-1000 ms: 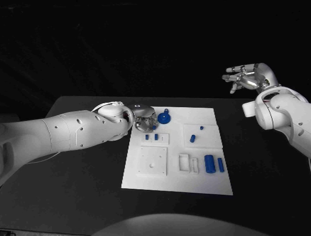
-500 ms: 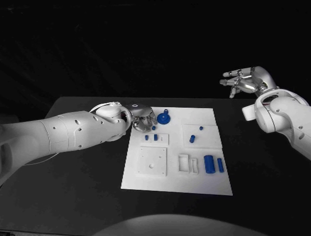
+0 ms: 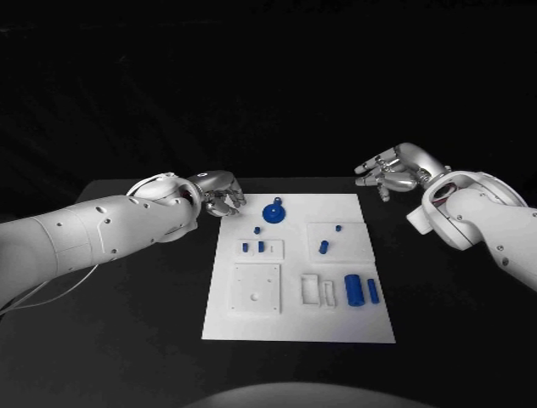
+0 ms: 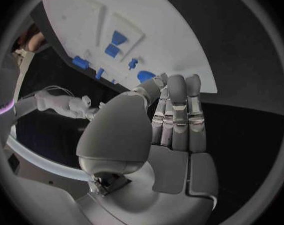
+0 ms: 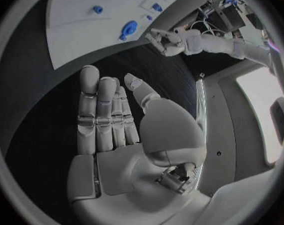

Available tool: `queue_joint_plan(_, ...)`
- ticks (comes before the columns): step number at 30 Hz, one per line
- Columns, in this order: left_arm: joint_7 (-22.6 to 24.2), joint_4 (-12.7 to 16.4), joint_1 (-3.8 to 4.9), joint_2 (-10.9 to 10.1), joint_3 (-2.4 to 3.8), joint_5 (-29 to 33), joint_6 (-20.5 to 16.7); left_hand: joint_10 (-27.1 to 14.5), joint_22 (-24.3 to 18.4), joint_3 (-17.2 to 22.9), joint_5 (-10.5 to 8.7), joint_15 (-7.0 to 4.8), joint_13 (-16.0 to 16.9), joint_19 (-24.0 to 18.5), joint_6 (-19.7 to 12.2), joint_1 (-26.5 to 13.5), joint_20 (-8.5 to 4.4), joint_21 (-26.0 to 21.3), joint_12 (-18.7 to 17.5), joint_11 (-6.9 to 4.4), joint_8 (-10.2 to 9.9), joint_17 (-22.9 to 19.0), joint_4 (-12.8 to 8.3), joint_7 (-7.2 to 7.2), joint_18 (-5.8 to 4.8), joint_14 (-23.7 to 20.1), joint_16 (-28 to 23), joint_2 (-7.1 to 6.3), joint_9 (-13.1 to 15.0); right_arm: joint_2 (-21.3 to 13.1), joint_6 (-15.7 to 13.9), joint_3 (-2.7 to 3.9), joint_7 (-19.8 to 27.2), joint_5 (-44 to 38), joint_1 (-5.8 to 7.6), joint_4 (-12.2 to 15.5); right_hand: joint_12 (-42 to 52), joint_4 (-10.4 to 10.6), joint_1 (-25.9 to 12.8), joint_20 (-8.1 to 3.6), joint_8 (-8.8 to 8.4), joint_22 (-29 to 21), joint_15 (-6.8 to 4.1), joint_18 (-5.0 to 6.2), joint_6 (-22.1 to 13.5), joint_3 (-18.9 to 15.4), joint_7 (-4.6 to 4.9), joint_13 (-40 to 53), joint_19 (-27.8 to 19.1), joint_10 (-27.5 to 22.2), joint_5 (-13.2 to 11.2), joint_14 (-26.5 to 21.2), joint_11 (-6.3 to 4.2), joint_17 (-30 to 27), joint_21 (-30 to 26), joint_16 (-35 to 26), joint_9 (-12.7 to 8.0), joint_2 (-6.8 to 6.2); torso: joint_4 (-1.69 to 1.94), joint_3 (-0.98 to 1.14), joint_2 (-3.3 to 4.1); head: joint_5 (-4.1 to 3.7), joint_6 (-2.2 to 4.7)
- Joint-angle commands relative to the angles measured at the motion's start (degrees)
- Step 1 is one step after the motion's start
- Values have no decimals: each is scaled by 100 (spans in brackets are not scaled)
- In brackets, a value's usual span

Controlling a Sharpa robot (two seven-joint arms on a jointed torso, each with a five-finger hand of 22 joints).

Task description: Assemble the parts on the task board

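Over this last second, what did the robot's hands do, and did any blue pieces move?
The left hand drew back off the white board toward its far left corner, holding nothing. The right hand came down and inward toward the far right corner, also empty. The blue pieces, such as the round one, seem to lie as before.

No text, label, brand, number or sign can be read on the white rectangular task board or elsewhere.
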Motion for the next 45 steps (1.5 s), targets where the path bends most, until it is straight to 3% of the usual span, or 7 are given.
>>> queue_joint_plan(1, 238, 10, 33, -50, 79, 1178, -447, 160, -139, -109, 39, -57, 4, 3, 96, -49, -56, -169, -5, -27, 0, -109, 42, -21, -52, 48, -278, 71, 2, -48, 449, -6, -427, -1461, -63, 158, -29, 1, -13, -12, -13, 14, 19, 100, 101, 84, -17, -8, 198, -37, -121, 33, 5, 8, 23, 21, 10, -82, 10, 6, 1, -69, 52)
queue_joint_plan(7, 531, 184, 71, -164, 176, 2776, -792, -128, -617, -244, -39, 87, 2, -416, 115, -129, 42, -876, -7, 96, 0, -540, 141, 25, -201, -394, -1470, 104, 2, -91, 478, -178, -755, -2246, -173, 386, -38, 23, -68, 13, -20, 24, 60, 88, 32, 276, 13, -25, 194, -256, -446, 34, 78, 5, 15, 12, -12, -184, -2, -4, 8, -121, 64)
queue_joint_plan(13, 985, 536, 81, -307, 208, 4492, -702, -384, -1973, -371, -82, 530, 2, -1089, 51, -279, 487, -1994, 3, 263, 6, -1427, 317, 75, -309, -751, -3929, 175, 4, -22, 235, -500, -1002, -2768, -219, 453, -43, 70, -127, 72, -18, 21, 118, 137, -130, 502, 48, -29, 212, -562, -687, 41, 173, -22, 6, 7, -30, -377, 10, 2, 5, -142, 75)
queue_joint_plan(19, 1280, 885, 84, -432, 214, 4957, -558, -384, -3138, -618, -80, 557, -4, -961, 56, -173, 529, -1985, -10, 242, 5, -1427, 288, 37, -289, -357, -4946, 236, 3, 113, -16, -673, -1108, -2985, -238, 375, -40, 221, -101, 108, -12, 0, 145, 185, -193, 843, 80, -29, 230, -654, -871, 48, 207, -52, 44, 31, -29, -614, 23, -1, 8, -153, 73)
queue_joint_plan(28, 1407, 1088, 88, -498, 216, 5109, -555, -426, -3938, -749, -77, 573, -4, -802, 31, -147, 530, -1957, -11, 268, 5, -1347, 285, 59, -312, -380, -4988, 265, 2, 349, -307, -880, -1151, -3116, -249, 127, -44, 354, -32, 117, -17, -24, 152, 217, -276, 1003, 106, -30, 230, -690, -942, 47, 223, -82, 130, 54, -30, -762, 13, -3, 11, -125, 71)
queue_joint_plan(38, 1399, 1089, 96, -497, 216, 5146, -517, -438, -4153, -777, -82, 574, -4, -758, 26, -145, 530, -1948, -10, 270, 5, -1336, 286, 59, -315, -385, -4986, 270, 2, 482, -355, -955, -1131, -3121, -249, 4, -44, 411, -38, 105, -17, -18, 137, 197, -275, 1299, 110, -31, 225, -627, -1026, 57, 209, -89, 290, 78, -30, -812, 8, -6, 9, -97, 56)
queue_joint_plan(45, 1382, 1086, 99, -474, 215, 5153, -483, -442, -4263, -787, -79, 574, -4, -735, 18, -139, 527, -1940, -10, 273, 4, -1331, 285, 64, -317, -387, -4986, 276, 2, 539, -254, -1023, -1112, -3103, -248, -30, -41, 422, -18, 73, -11, 47, 100, 165, -131, 1581, 75, -26, 232, -441, -1201, 64, 150, -75, 430, 96, -21, -716, 7, -6, 10, -84, 48)
